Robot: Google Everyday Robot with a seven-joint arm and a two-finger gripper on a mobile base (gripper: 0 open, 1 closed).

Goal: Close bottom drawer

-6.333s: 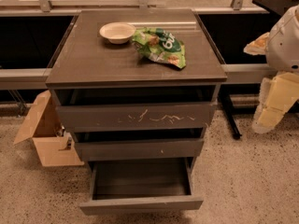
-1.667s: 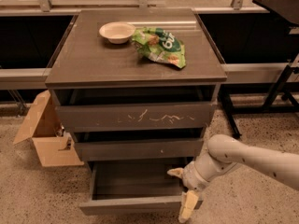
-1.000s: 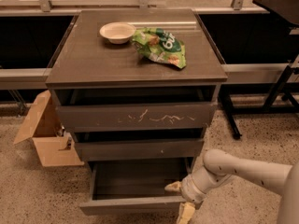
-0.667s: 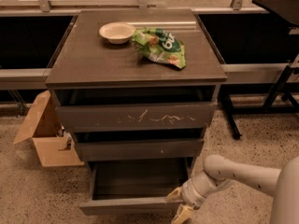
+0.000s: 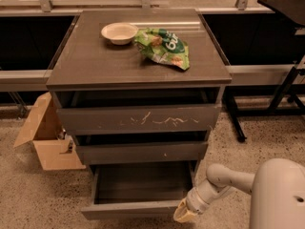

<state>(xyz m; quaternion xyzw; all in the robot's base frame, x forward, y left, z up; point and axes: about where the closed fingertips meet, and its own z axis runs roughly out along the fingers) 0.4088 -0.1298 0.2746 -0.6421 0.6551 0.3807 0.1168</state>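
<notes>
The bottom drawer (image 5: 136, 208) is a dark grey-brown, handleless drawer pulled well out at the foot of the cabinet, its shallow box empty. Above it sit the middle drawer with a small white speck (image 5: 143, 152) and the top drawer with white scratch marks (image 5: 138, 119). My gripper (image 5: 183, 215), with cream-coloured fingers, is low at the right end of the bottom drawer's front panel, at or against its front right corner. My white arm (image 5: 224, 180) reaches in from the lower right.
On the cabinet top (image 5: 95, 61) stand a white bowl (image 5: 119, 32) and a green snack bag (image 5: 163, 46). An open cardboard box (image 5: 45, 137) lies on the floor to the left. A black table leg (image 5: 281, 92) stands at the right.
My arm has come in from the right and dropped to the bottom drawer's front right corner. The gripper has moved lower and closer to the front panel. The drawer still stands open.
</notes>
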